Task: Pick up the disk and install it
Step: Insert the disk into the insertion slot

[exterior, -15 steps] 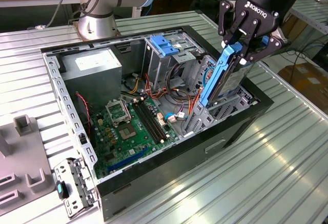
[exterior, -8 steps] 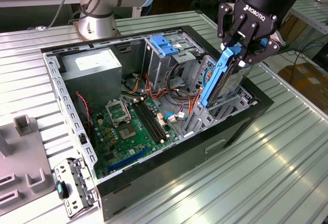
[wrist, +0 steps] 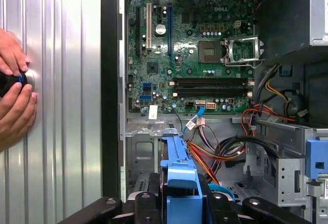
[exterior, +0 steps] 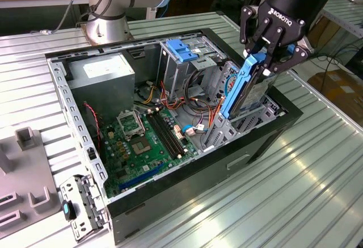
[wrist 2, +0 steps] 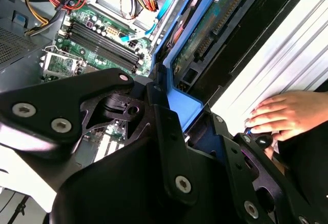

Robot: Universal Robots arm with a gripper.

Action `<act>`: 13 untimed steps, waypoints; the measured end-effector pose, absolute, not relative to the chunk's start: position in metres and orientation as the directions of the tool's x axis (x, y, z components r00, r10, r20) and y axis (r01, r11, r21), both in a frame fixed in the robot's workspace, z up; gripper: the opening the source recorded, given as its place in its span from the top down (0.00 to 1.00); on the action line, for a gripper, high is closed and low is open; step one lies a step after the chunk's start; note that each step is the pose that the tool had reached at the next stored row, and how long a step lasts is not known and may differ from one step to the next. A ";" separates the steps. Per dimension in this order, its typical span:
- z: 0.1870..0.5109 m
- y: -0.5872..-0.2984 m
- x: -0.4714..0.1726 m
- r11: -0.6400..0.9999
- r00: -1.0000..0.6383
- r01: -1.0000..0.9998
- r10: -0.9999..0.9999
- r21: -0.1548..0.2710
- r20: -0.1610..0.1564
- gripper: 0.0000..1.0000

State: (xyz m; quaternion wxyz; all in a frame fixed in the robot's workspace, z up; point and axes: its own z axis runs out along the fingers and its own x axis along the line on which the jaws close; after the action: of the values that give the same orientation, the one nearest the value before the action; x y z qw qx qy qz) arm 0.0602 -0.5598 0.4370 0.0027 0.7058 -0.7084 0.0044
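Over the open metal case [exterior: 170,197], the black pincer [exterior: 264,61] clamps the flat, blue-railed disk [exterior: 241,86].

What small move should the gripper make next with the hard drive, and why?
The gripper is shut on the top end of the hard drive. The drive stands tilted with its lower end at the drive bay, on the exterior view's right of the computer case, and much of it is above the bay. So probably a short push down along that tilt, to seat it deeper.
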 end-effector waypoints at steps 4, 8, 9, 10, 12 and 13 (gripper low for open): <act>0.437 -0.560 0.060 0.004 -0.004 -1.000 -1.000 -0.003 0.010 0.63; 0.436 -0.560 0.060 0.004 -0.004 -1.000 -1.000 -0.003 0.010 0.63; 0.435 -0.560 0.060 0.004 -0.004 -1.000 -1.000 -0.002 0.010 0.63; 0.434 -0.560 0.060 0.004 -0.004 -1.000 -1.000 -0.002 0.010 0.63; 0.432 -0.560 0.060 0.004 -0.004 -1.000 -1.000 -0.002 0.010 0.63; 0.431 -0.560 0.060 0.004 -0.004 -1.000 -1.000 -0.002 0.010 0.63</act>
State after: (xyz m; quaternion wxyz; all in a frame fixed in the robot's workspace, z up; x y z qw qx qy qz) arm 0.0602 -0.5598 0.4313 0.0026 0.7058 -0.7084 0.0044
